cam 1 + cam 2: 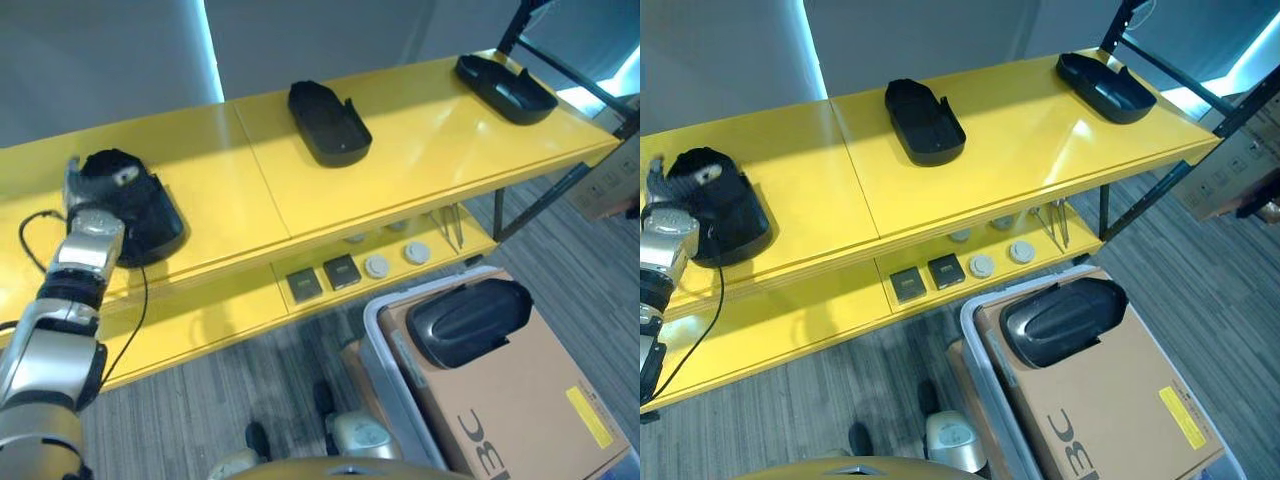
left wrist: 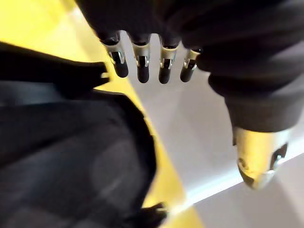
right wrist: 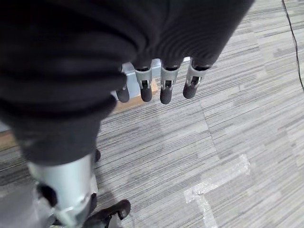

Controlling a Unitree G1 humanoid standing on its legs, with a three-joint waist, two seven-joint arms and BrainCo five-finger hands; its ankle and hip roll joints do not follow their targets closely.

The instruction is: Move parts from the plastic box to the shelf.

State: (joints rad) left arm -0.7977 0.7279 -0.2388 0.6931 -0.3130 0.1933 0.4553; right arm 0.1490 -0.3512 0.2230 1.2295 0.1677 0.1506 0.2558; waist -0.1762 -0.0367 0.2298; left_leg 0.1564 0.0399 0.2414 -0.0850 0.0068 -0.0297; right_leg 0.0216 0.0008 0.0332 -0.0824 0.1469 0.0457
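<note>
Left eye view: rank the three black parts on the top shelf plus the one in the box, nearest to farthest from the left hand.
1. Left shelf part: on the shelf's left side, right beside the left hand.
2. Middle shelf part: centre of the top shelf.
3. Box part: on the cardboard in the plastic box, lower right.
4. Right shelf part: far right end of the shelf.

On the yellow shelf [image 1: 430,130] top, three black parts block the way: one at nine o'clock [image 1: 135,205] with the left hand [image 1: 85,195] against it, one at twelve [image 1: 328,122], one at two [image 1: 505,88]. Bare yellow lanes lie open between them. At five o'clock a fourth part [image 1: 467,320] lies on the cardboard [image 1: 520,400] inside the plastic box [image 1: 385,350].
</note>
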